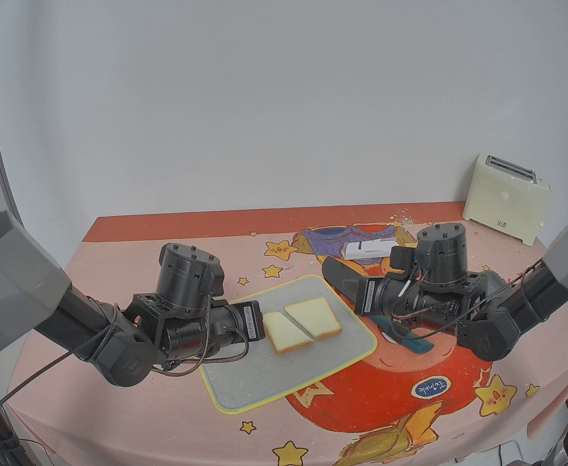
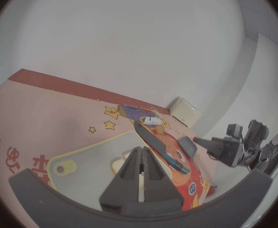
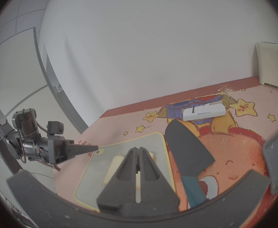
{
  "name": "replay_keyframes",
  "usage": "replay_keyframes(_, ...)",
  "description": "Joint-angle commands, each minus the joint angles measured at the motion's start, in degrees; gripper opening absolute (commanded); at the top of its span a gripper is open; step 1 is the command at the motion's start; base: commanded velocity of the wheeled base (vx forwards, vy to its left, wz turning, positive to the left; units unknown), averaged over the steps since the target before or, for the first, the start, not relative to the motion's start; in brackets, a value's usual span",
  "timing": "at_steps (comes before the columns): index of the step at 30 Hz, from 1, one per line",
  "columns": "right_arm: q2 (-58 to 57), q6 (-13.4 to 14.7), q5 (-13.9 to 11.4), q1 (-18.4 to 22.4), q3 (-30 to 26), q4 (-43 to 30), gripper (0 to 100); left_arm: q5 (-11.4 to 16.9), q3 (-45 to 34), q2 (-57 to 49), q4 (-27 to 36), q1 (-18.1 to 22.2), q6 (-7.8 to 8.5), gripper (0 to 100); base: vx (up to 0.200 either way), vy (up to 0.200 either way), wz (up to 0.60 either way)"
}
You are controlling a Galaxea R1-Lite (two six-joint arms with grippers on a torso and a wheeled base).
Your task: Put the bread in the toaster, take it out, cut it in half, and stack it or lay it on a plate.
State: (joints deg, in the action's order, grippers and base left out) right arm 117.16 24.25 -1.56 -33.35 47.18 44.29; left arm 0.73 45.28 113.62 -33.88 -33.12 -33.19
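Bread halves (image 1: 313, 317) between left end effector (image 2: 141, 150), right end effector (image 3: 138, 150), both clenched

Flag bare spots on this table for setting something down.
Free: far-left table between the red back strip and the cutting board; the near edge in front of the board; the board's own near half. Crowded: the bread halves sit between left claw and right claw; right of the board are the knife, white case and toaster.

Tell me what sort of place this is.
Probably a mock kitchen set up in a bare-walled test room: a toaster, a cutting board holding two bread halves, and a knife on a cartoon tablecloth.
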Motion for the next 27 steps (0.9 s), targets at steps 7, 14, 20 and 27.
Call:
replay_keyframes(7,3.3,0.1,0.1,-0.8,-0.1,2.9,0,-0.6,-0.1,2.4,-0.2,0.0,0.06,0,0.000,0.000,0.00)
replay_keyframes(14,4.6,-0.1,0.2,-0.8,-0.1,3.0,0,-1.4,0.2,2.6,-0.4,-0.1,0.15,0,0.000,0.000,0.00)
replay_keyframes(20,5.6,-0.2,0.2,-0.9,-0.1,3.0,0,-1.4,-0.2,2.7,-0.3,-0.1,0.15,0,0.000,0.000,0.00)
replay_keyframes(27,5.6,-0.1,0.2,-1.4,-0.3,3.0,0,-1.4,-1.5,2.3,-0.2,-0.5,-0.03,0,0.000,0.000,0.00)
